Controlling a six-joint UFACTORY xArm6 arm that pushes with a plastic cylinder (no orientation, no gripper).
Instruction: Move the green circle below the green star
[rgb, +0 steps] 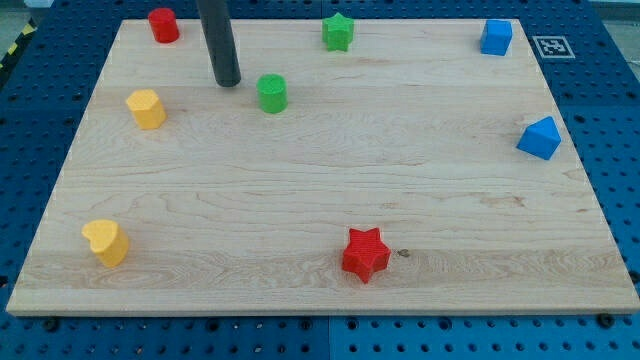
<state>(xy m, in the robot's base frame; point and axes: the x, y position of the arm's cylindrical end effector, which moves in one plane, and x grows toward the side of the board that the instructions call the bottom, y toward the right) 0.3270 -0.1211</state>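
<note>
The green circle is a short cylinder on the wooden board, in the upper middle-left. The green star sits near the view's top edge, up and to the right of the circle. My tip is the lower end of a dark rod that comes down from the view's top. It rests on the board just left of the green circle, a small gap apart from it.
A red cylinder is at the top left. A yellow block and a yellow heart are on the left. A red star is at the bottom middle. A blue cube and a blue block are on the right.
</note>
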